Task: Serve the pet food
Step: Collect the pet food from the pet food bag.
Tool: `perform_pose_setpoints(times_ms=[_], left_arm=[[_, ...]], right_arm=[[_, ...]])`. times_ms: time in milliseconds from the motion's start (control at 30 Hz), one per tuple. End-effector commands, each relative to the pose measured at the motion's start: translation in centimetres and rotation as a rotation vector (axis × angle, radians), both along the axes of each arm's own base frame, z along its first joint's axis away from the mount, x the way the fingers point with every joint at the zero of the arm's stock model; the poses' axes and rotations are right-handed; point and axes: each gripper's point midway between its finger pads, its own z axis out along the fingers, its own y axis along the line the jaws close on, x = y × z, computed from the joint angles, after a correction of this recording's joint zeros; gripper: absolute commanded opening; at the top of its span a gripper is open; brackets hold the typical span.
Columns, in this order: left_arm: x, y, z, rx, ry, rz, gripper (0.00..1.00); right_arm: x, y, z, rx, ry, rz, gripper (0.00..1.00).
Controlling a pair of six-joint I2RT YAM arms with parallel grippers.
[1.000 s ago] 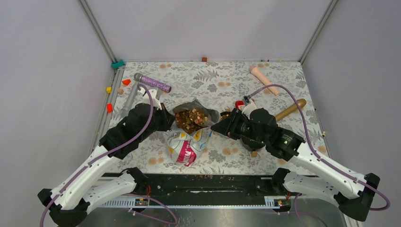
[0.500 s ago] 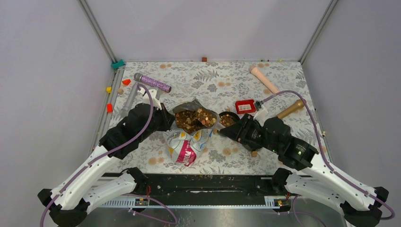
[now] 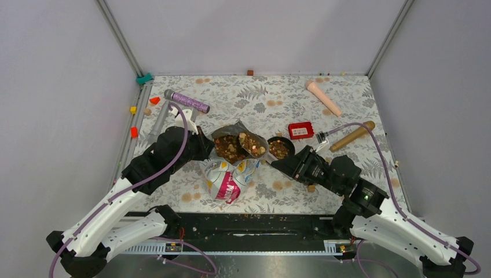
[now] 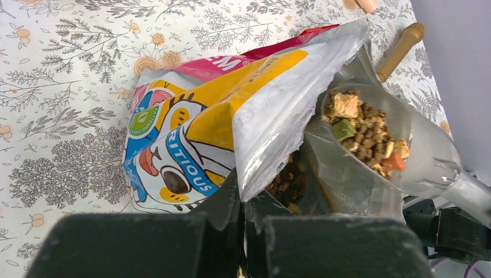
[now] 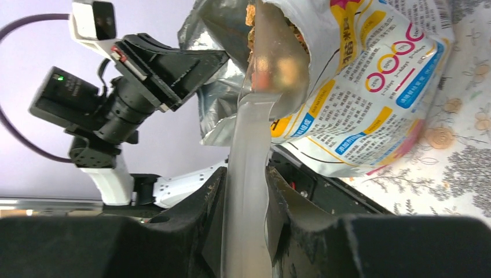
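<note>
The yellow-white-pink pet food bag (image 3: pixel 224 178) lies mid-table with its mouth open, and kibble (image 3: pixel 229 148) shows inside. My left gripper (image 3: pixel 207 146) is shut on the bag's silver mouth edge (image 4: pixel 272 124), also seen in the left wrist view (image 4: pixel 248 200). My right gripper (image 3: pixel 277 164) is shut on the handle (image 5: pixel 246 168) of a clear plastic scoop (image 3: pixel 253 143). The scoop is full of kibble (image 4: pixel 365 130) and sits at the right side of the bag's mouth. A black bowl (image 3: pixel 279 148) holding some kibble stands just right of the scoop.
A red box (image 3: pixel 300 130) lies behind the bowl. A wooden pestle (image 3: pixel 352 135) and a pink cone (image 3: pixel 323 97) lie at the back right. A purple-handled tool (image 3: pixel 186 101) and a grey tube (image 3: pixel 159 119) lie at the back left. Small coloured blocks (image 3: pixel 134 132) sit along the left edge.
My right arm has drawn back toward the near right, uncovering the bowl and red box. The scoop is still in the bag's mouth, loaded with kibble. The left arm has stayed still.
</note>
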Motion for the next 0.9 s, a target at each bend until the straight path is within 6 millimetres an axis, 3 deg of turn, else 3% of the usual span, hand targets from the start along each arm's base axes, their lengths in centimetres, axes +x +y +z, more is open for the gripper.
perform_pose_setpoints(times_ms=[0, 233, 433, 600, 867], left_arm=[[0.6, -1.0, 3.4, -0.098, -0.100, -0.017, 0.00], [0.6, -1.2, 3.2, -0.097, -0.092, -0.025, 0.00], [0.5, -1.2, 3.3, -0.101, -0.094, -0.031, 0.00], [0.5, -1.1, 3.4, -0.103, -0.098, -0.029, 0.00], [0.5, -1.0, 3.4, -0.102, -0.099, -0.021, 0.00]], right_arm=[[0.4, 0.3, 2.6, 0.186, -0.025, -0.026, 0.00], [-0.5, 3.1, 3.8, 0.335, -0.024, 0.114, 0.00], [-0.6, 4.2, 4.8, 0.445, -0.022, 0.167, 0.00], [-0.8, 3.9, 5.1, 0.420, -0.053, 0.168, 0.00], [-1.1, 1.9, 3.8, 0.321, -0.046, 0.105, 0.00]])
